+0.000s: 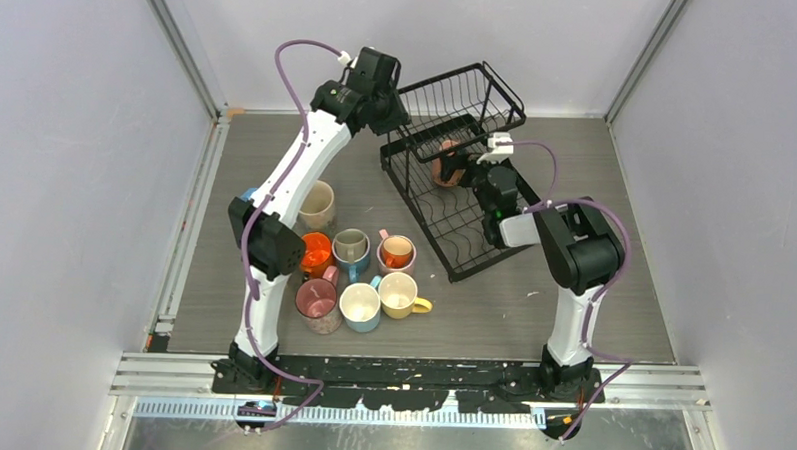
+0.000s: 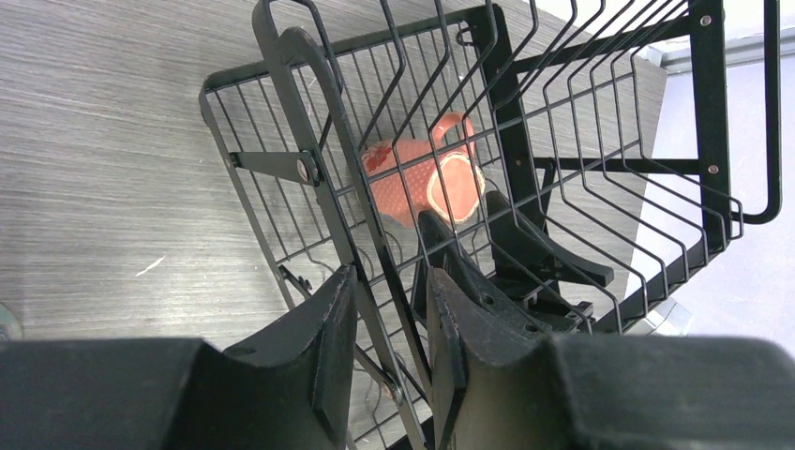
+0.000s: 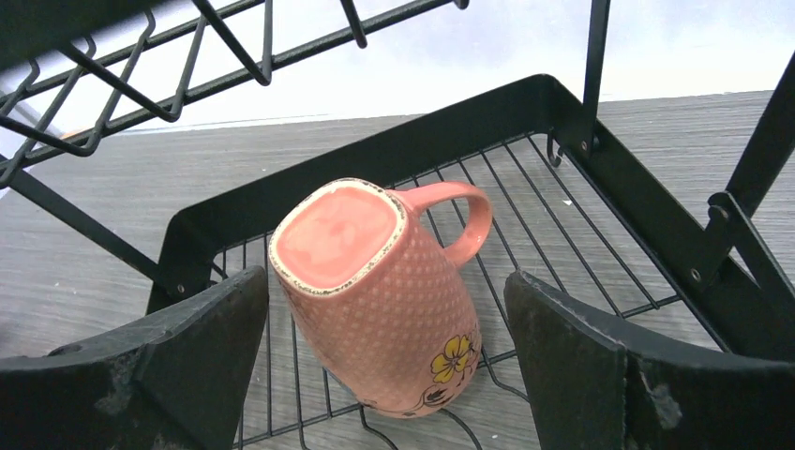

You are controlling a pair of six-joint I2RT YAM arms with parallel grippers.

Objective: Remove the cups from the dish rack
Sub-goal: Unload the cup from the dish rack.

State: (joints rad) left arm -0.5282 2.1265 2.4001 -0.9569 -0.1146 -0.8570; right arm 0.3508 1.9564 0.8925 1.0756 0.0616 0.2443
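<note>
Your right gripper (image 3: 386, 281) is wide open, one jaw on each side of the salmon mug (image 3: 394, 328), not touching it. The mug lies tilted in the dish rack's (image 3: 375, 141) lower tray, handle toward 2 o'clock. Your left gripper (image 2: 389, 300) is narrow around a rack bar; I cannot tell if it presses. Other mugs (image 1: 358, 274) stand at the rack's 8 o'clock.
</note>
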